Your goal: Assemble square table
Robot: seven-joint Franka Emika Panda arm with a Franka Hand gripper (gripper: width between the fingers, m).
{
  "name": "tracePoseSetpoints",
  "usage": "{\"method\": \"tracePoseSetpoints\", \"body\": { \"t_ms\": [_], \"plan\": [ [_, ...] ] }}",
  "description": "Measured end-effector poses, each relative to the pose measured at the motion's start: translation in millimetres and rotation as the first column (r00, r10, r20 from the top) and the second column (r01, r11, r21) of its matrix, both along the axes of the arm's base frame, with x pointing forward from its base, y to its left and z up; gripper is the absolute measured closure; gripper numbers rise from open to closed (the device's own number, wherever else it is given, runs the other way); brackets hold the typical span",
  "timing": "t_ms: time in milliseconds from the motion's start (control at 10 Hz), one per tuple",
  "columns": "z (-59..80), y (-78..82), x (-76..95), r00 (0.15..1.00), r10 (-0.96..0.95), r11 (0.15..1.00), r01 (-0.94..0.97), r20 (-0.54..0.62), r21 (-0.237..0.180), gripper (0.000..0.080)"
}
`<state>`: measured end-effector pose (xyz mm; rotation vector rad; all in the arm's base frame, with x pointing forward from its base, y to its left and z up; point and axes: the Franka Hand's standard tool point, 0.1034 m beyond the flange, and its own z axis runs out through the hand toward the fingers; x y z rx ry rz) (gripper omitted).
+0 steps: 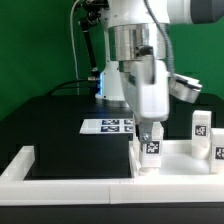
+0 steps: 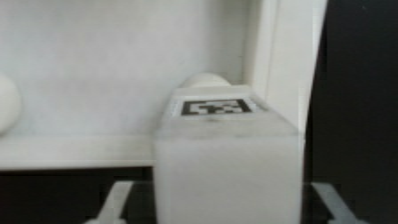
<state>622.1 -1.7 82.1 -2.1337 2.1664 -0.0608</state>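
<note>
My pincer (image 1: 151,143) grips a tagged leg (image 2: 222,150) upright over the tabletop (image 1: 185,160) by the rail (image 1: 70,182); any tilt could jam it at the socket.

A black worktop (image 1: 55,125) fills the lower part of the exterior view. The marker board (image 1: 108,126) lies flat on it near the middle, a thin white strip printed with black-and-white tags. White border rails (image 1: 70,185) run along the near edge, with a short arm (image 1: 17,164) turning back at the exterior view's left. Behind the worktop hangs a green backdrop (image 1: 35,45). Dark cables (image 1: 80,50) drop down in front of it. In the wrist view the worktop (image 2: 361,100) shows as a dark band.
</note>
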Motion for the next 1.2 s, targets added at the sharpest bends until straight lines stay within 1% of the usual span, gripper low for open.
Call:
{"method": "tracePoseSetpoints", "body": {
  "t_ms": [100,200,300,400,500,600,700,800,1100,1200],
  "plan": [
    [-0.6,-0.2,-0.2,0.981,-0.196,0.979,0.196,-0.004,0.052,0.0511],
    [-0.7,-1.2,-1.6,0.969,-0.246,0.967,0.246,-0.007,0.068,0.0511],
    [-0.7,-1.0,-1.5,0.966,-0.258,0.964,0.258,-0.008,0.068,0.0487],
    [-1.4,-1.3,-1.8,0.971,-0.239,0.969,0.239,-0.007,0.064,0.0487],
    [-1.6,-0.4,-2.1,0.982,-0.187,0.981,0.188,-0.006,0.052,0.0312],
    [-1.1,5.0,-2.4,1.000,-0.015,1.000,0.015,-0.023,0.000,0.0312],
    [2.0,11.1,1.2,0.986,0.165,0.986,-0.165,-0.023,-0.031,0.0185],
    [3.6,13.4,1.6,0.960,0.278,0.960,-0.279,-0.017,-0.038,0.0161],
    [2.5,10.6,0.9,0.893,0.450,0.891,-0.451,-0.023,-0.057,0.0152],
    [2.5,11.3,1.4,0.833,0.553,0.830,-0.553,-0.029,-0.075,0.0151]
  ]
}}
